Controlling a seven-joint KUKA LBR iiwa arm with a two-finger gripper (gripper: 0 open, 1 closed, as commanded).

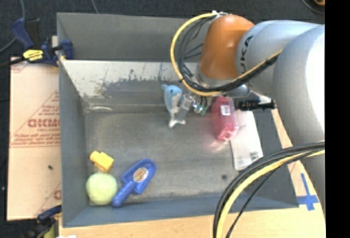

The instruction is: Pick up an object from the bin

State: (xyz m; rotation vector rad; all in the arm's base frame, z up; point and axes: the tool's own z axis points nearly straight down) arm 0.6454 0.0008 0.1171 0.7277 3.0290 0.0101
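At the back of the bin [164, 157], about midway along the far wall, hand [176, 120] is low, tip close to the grey floor. Arm [295, 67] enters from the right; orange cover [224, 45] at the wrist, with a loop of yellow-and-black cables [179, 51] around it.

Hand state: cannot tell whether apart or together; the tip is too small and too cluttered to read.

Nearest item: small light-blue thing [171, 93], rounded, at the foot of the far wall, directly against the left side of the hand. It overlaps the hand in this view. Cannot tell whether it is gripped or merely beside it. No other item is as close to the hand.

Just right of the hand: pink bottle [224, 122], lying partly under the wrist. Apart from the hand, not touching it as far as visible. White card [247, 149] with dark print lies next to the bottle, against the right wall of the bin.

Near-left corner, well apart from the hand:
- yellow block [101, 161], small, lying flat
- pale green ball [101, 188], just below the block, close to the near wall
- blue scoop-shaped toy [135, 176], its handle end touching or almost touching the ball, its round head pointing towards the bin's middle

Middle of the bin floor is bare grey metal.
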